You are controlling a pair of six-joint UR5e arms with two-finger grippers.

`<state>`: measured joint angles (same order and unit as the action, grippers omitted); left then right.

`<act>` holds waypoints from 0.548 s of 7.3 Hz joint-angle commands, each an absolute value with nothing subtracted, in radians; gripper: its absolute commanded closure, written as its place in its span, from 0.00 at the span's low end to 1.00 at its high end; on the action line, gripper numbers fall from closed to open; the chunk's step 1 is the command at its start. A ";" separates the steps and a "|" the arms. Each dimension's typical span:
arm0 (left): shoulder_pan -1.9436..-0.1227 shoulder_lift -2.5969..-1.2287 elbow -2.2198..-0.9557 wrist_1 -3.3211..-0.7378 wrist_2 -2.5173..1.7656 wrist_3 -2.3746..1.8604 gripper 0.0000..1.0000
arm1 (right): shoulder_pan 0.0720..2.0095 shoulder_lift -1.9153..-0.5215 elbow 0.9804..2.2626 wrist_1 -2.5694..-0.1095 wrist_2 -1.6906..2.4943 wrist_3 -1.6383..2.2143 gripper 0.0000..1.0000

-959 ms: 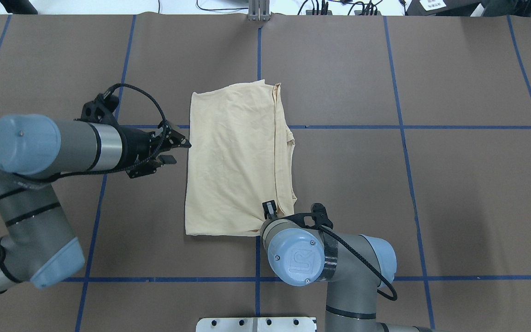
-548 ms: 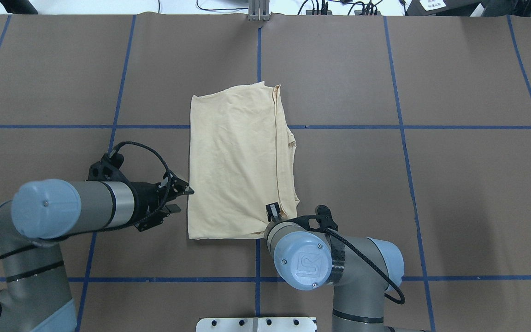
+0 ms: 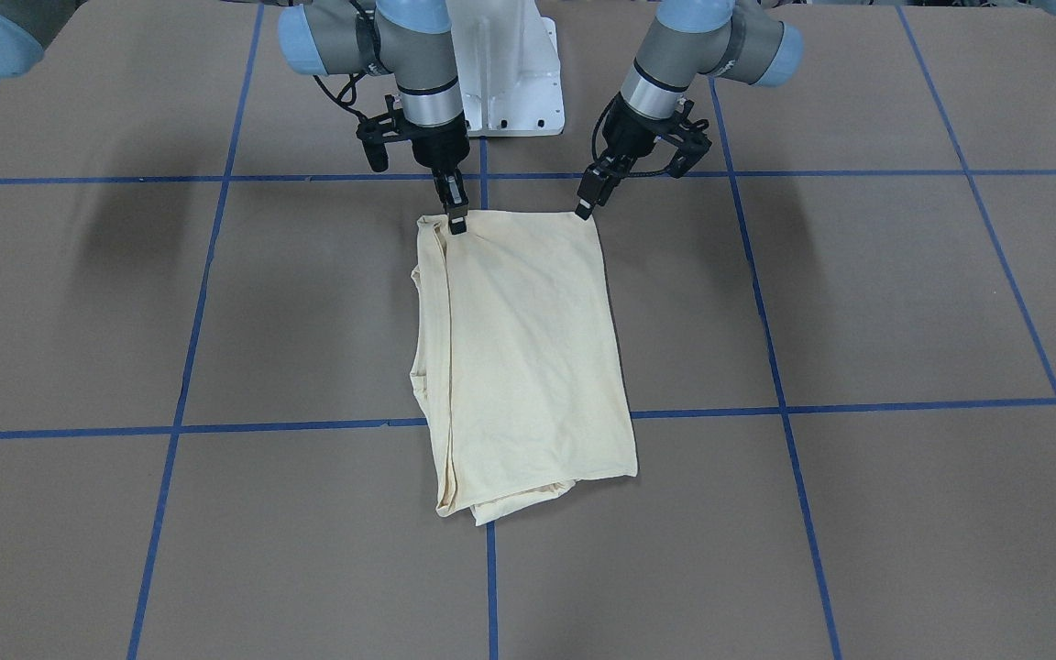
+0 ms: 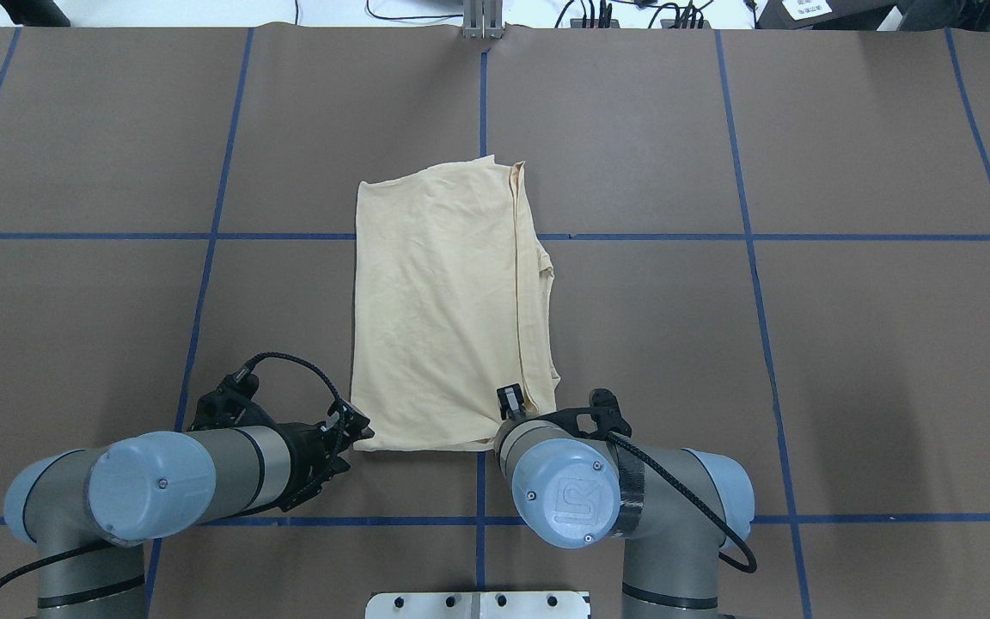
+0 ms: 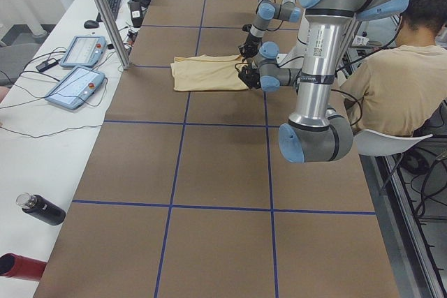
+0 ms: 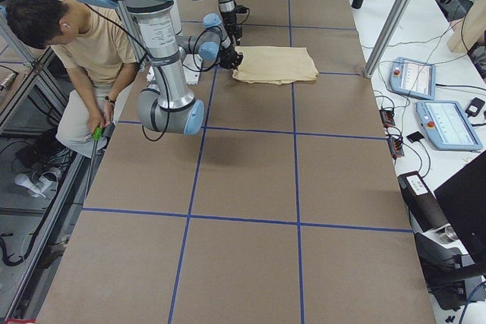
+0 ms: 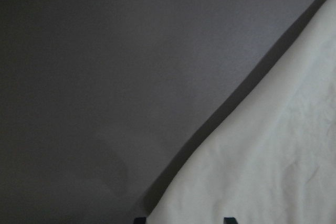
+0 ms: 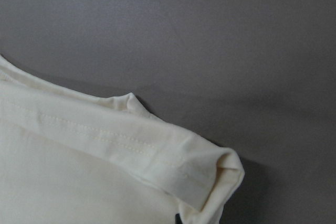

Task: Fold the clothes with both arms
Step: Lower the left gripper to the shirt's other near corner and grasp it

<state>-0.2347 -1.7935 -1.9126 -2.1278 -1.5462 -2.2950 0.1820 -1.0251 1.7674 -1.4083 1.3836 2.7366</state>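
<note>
The pale cream-yellow T-shirt [image 4: 443,318] lies folded into a long rectangle, plain side up, at the table's middle [image 3: 528,348]. My left gripper [image 4: 356,445] is open at the shirt's near-left corner; the left wrist view shows the cloth's edge [image 7: 273,171] between the two spread fingertips. In the front view it hangs at that corner [image 3: 585,206]. My right gripper [image 4: 508,400] is shut on the shirt's near hem beside the right corner [image 3: 457,220]. The right wrist view shows the stitched hem [image 8: 79,171] curled up at the fingertip.
The brown table carries a blue tape grid. The white pedestal base [image 3: 505,73] stands at the robot's edge. A seated operator [image 5: 391,82] is behind the robot. Teach pendants [image 5: 77,68], a metal post [image 5: 105,12] and bottles [image 5: 42,209] sit along the far side.
My left arm has swept toward the robot along the shirt's left edge to its near-left corner. My right gripper has shifted slightly toward the robot, and the shirt's near edge came with it.
</note>
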 commanded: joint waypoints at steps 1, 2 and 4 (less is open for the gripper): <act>-0.216 -1.796 -1.904 -2.126 -1.545 -2.299 0.42 | 0.183 -1.026 1.769 -1.408 1.384 2.735 1.00; -0.216 -1.798 -1.901 -2.126 -1.545 -2.299 0.42 | 0.183 -1.026 1.769 -1.410 1.384 2.735 1.00; -0.224 -1.799 -1.899 -2.126 -1.540 -2.298 0.43 | 0.183 -1.026 1.769 -1.410 1.384 2.735 1.00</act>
